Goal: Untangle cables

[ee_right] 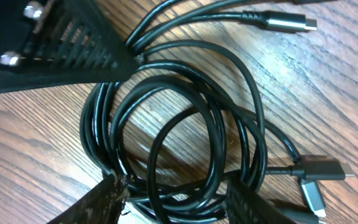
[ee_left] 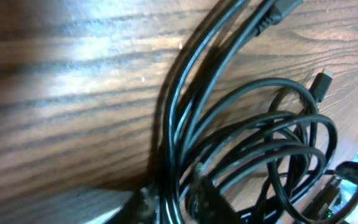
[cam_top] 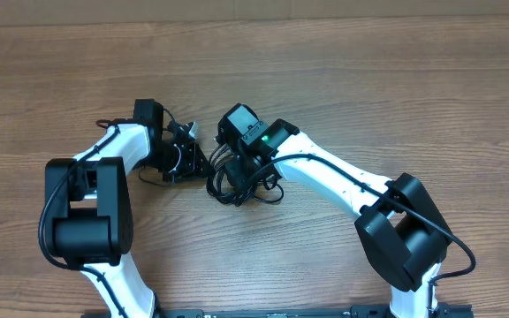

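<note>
Wooden table (cam_top: pixel 369 79) fills the scene. At its middle, between the two arms, lies the black coil of cables (cam_top: pixel 237 181). The left fingers (ee_right: pixel 73 43) are opening around several strands. The right fingers (ee_right: pixel 98 205) straddle the loops, but they do not grip yet. A silver-tipped plug (ee_right: pixel 291 23) lies loose nearby.

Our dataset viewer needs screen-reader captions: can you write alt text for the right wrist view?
A loose coil of black cables lies on a wooden table, silver-tipped plugs at the right. The right gripper straddles the coil's lower edge, fingers apart.
</note>
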Tool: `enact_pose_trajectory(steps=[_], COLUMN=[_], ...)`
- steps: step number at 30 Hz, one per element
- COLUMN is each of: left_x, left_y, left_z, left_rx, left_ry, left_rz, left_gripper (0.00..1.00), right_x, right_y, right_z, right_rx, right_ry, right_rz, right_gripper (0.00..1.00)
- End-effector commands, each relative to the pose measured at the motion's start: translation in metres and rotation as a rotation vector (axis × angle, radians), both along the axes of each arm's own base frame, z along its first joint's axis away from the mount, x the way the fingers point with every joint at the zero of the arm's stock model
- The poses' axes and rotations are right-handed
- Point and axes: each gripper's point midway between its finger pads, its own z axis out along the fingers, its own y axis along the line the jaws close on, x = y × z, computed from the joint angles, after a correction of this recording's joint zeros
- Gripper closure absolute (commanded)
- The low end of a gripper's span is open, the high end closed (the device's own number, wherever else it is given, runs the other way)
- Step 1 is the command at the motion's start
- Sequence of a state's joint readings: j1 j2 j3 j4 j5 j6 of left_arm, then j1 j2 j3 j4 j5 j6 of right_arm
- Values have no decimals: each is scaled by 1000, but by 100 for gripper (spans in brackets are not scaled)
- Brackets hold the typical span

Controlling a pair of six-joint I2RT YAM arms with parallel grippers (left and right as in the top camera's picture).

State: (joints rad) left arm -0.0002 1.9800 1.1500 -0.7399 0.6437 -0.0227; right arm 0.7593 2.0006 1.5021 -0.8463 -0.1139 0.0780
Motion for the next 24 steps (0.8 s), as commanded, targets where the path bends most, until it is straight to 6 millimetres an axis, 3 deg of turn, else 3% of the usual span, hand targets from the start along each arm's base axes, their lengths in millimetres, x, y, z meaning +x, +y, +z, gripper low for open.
enact_pose_trajectory(steps=[1, 5, 10, 15, 19, 22, 24], left_x=[-3, -11, -8, -5, -4, -4, -3], left_y=[8, 1, -3, -3, -5, -20, -20], left_z=[18, 15, 3, -4, -6, 1, 1], left_rx=[77, 131, 281, 275, 267, 170, 170], left_ry=[-41, -11, -28, -49, -69, -117, -122], left_rz=[8, -6, 1, 26, 14, -73, -72], left_gripper=[68, 67, 64, 65, 68, 68, 67], right_x=[0, -3, -12, -11, -7, -3, -2], right_y=[-2, -3, 1, 0, 5, 4, 5], right_z=[7, 6, 6, -10, -10, -10, -11], right_rx=[0, -5, 23, -5, 15, 9, 10], right_ry=[-21, -11, 40, 55, 41, 25, 21], right_rz=[-2, -3, 9, 6, -1, -4, -5], right_gripper=[49, 59, 60, 62, 66, 65, 63])
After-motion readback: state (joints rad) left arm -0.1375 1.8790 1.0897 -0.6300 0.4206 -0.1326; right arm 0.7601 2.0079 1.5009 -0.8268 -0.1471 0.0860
